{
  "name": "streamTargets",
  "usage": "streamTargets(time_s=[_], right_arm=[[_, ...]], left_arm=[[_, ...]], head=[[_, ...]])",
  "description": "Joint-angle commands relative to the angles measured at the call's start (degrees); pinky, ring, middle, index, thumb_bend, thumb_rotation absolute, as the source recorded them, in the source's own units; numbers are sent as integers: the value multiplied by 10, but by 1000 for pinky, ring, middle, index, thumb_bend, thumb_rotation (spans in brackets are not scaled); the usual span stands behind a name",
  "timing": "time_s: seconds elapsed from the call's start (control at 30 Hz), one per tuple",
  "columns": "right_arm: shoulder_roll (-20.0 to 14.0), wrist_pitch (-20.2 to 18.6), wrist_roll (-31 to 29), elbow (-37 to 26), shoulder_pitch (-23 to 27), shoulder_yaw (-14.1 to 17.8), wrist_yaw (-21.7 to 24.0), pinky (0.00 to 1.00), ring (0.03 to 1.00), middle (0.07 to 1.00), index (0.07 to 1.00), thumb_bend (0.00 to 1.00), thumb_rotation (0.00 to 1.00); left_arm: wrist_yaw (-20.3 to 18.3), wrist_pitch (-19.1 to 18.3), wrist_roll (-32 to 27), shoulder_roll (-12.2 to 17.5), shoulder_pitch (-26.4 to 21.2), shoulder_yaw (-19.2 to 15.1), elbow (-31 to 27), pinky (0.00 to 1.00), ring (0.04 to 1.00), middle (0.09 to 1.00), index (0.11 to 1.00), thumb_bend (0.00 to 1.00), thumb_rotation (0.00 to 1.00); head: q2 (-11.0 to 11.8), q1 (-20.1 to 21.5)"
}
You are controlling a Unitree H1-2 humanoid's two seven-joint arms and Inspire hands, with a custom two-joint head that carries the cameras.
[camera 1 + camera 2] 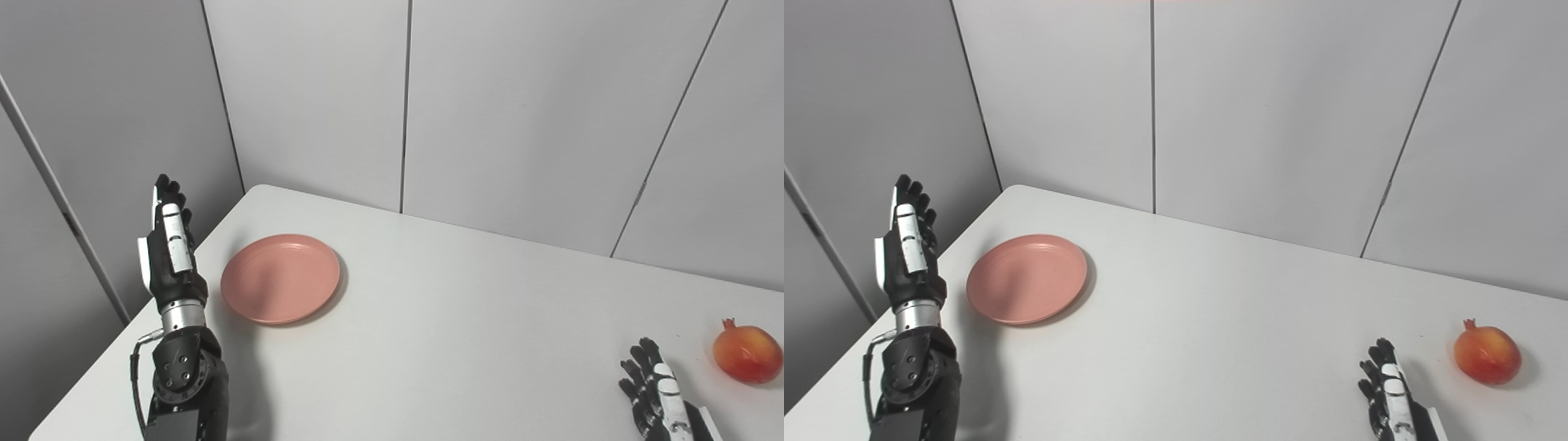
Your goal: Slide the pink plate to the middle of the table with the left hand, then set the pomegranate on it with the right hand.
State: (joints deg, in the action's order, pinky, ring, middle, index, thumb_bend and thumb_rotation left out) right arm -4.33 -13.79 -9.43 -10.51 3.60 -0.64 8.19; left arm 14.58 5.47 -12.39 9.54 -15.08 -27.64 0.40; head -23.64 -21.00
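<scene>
The pink plate (280, 277) lies empty on the white table (459, 318), near its far left corner. My left hand (168, 245) is raised just left of the plate, fingers straight and pointing up, open, apart from the plate's rim. The pomegranate (747, 353), red-orange with its small crown up, rests at the right side of the table. My right hand (655, 392) lies low by the front edge, left of the fruit, open and holding nothing, a short gap between them.
Grey wall panels (490, 110) stand close behind the table and along its left side. The table's left edge runs behind my left hand.
</scene>
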Motion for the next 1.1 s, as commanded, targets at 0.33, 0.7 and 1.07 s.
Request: streamTargets(time_s=[0.33,0.7,1.07], right_arm=[[-5,-4,-5,-20,18,4,1,1000,1000,1000,1000,158,1000],[-4,-9,-3,-25,17,3,-1,1000,1000,1000,1000,165,1000],[-3,-7,-4,-24,17,4,0,1000,1000,1000,1000,155,1000]], left_arm=[[-36,34,-49,28,-4,-11,40,986,967,963,932,453,1000],[-53,51,-71,36,-6,-15,89,970,968,961,941,412,1000],[-80,61,-97,48,-12,-12,136,972,967,970,952,398,1000]], head=[[-2,-1],[-4,-1],[-5,0]])
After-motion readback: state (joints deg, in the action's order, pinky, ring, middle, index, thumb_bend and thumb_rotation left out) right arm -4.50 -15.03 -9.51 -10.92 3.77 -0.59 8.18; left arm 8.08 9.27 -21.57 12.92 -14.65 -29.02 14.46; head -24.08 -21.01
